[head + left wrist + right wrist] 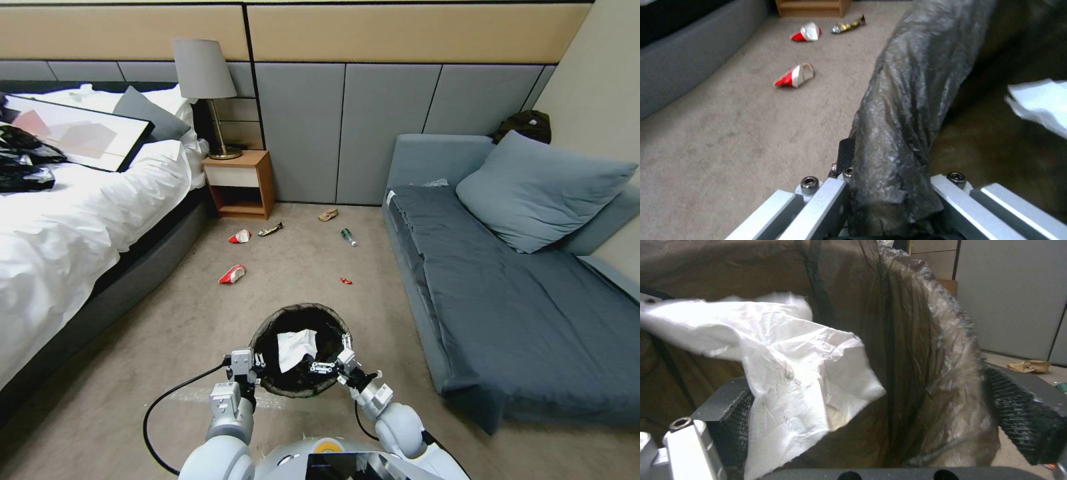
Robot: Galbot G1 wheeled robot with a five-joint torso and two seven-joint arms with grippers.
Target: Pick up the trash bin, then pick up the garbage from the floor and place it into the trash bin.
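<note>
The left gripper (250, 365) is pinched on the bin's (301, 319) crinkled black-bagged rim. The right gripper (331, 360) is spread across the opposite rim, one crumpled white tissue (296, 347) falling into the bin beside its inner pad. Six litter pieces are scattered on the matte floor (200, 320) beyond: two red-white wrappers (233, 274), others hard to identify.

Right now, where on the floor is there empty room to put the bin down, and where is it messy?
Bare beige floor lies between the white bed and the round black-lined trash bin, and between bin and grey sofa. It is crowded near the wooden nightstand: red-and-white wrappers, a small green bottle, brown crumpled paper.
</note>
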